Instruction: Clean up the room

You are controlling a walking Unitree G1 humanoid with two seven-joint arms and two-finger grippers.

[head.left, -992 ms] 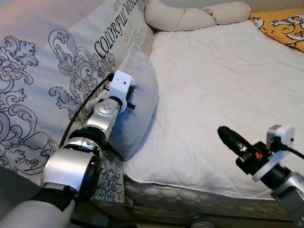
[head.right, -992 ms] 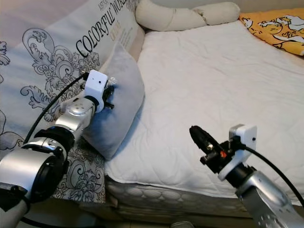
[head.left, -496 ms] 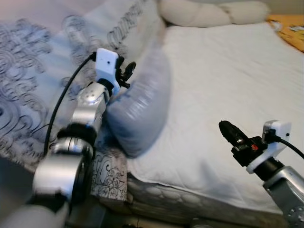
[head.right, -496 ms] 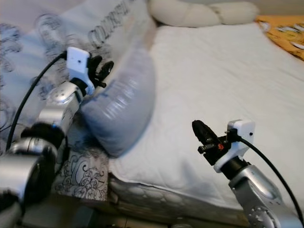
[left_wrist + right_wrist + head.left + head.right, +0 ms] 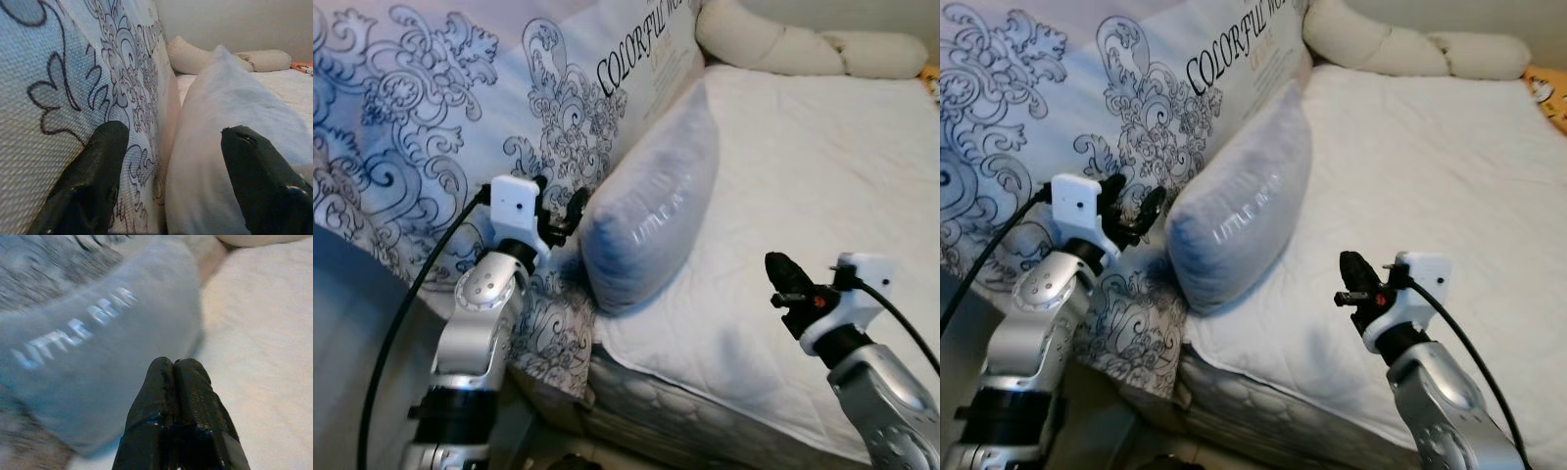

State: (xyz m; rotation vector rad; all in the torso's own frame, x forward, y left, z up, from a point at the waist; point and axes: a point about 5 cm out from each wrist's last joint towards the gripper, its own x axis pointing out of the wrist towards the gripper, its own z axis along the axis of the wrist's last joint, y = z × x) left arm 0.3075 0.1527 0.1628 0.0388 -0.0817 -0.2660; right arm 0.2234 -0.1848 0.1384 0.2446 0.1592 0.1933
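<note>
Your left claw [image 5: 570,210] has its fingers spread beside one grey pillow [image 5: 651,220], which leans on the patterned quilt [image 5: 460,117] at the bed [image 5: 822,196] edge. Your right claw [image 5: 781,275] hovers pinched together over the mattress. Two cream bolsters [image 5: 803,49] lie beyond.

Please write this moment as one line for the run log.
left gripper: open, at the near end of grey pillow | right gripper: shut, empty, above white mattress | pillow leans on patterned blanket
</note>
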